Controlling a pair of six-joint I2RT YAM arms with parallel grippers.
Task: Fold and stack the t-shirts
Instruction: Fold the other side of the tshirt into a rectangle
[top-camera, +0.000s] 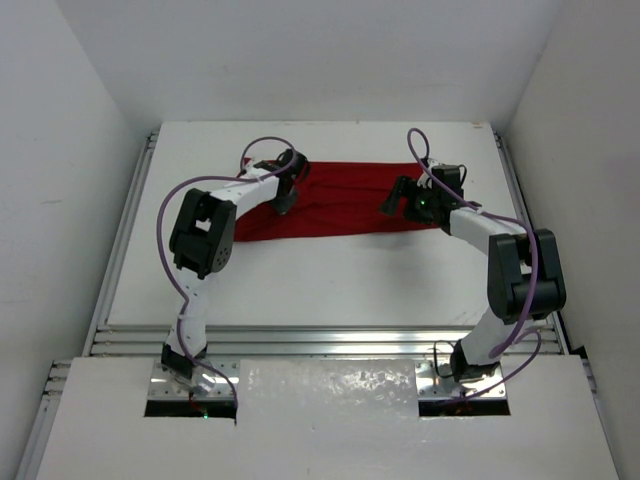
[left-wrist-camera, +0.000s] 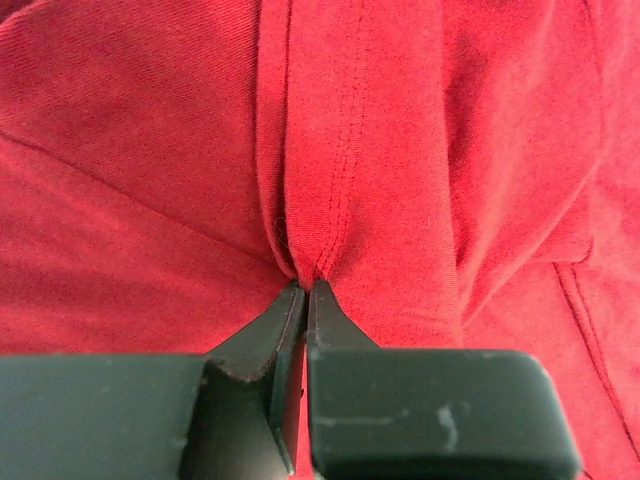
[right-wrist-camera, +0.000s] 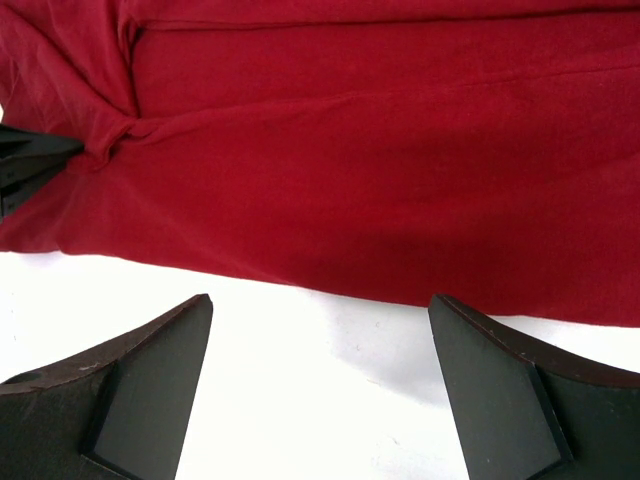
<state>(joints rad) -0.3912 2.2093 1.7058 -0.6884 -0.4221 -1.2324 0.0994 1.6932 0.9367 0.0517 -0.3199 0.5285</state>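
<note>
A dark red t-shirt (top-camera: 340, 205) lies as a long folded band across the far half of the white table (top-camera: 330, 285). At its left end my left gripper (top-camera: 286, 198) is shut on the t-shirt, and the left wrist view shows a stitched fold of the cloth (left-wrist-camera: 400, 150) pinched at the fingertips of that gripper (left-wrist-camera: 305, 285). My right gripper (top-camera: 392, 205) hovers at the band's right part. In the right wrist view this gripper (right-wrist-camera: 320, 298) stands open over bare table, just short of the t-shirt's (right-wrist-camera: 380, 170) edge, nothing between its fingers.
White walls close in the table on the left, right and back. Metal rails (top-camera: 330, 342) run along the near edge by the arm bases. The left gripper's fingertips (right-wrist-camera: 25, 160) show at the left edge of the right wrist view, bunching the cloth.
</note>
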